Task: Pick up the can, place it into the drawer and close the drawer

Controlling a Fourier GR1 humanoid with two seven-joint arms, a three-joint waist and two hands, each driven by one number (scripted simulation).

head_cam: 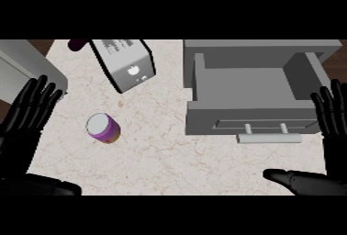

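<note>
A small purple can (pixel 103 128) with a white top stands upright on the marble counter, left of centre. The grey drawer (pixel 252 122) is pulled out of its cabinet at the right, its inside bare, a pale bar handle (pixel 268 137) on its front. My left hand (pixel 25 118) shows at the left edge, open, fingers straight and pointing up, well left of the can. My right hand (pixel 333 137) shows at the right edge, open, fingers up beside the drawer's right side, thumb stretched left along the bottom. Neither hand touches anything.
A silver toaster (pixel 127 62) lies tilted at the top centre, with a purple object (pixel 79 44) behind its left corner. A grey appliance (pixel 27 62) fills the top left corner. The grey cabinet (pixel 264 48) encloses the drawer at the top right.
</note>
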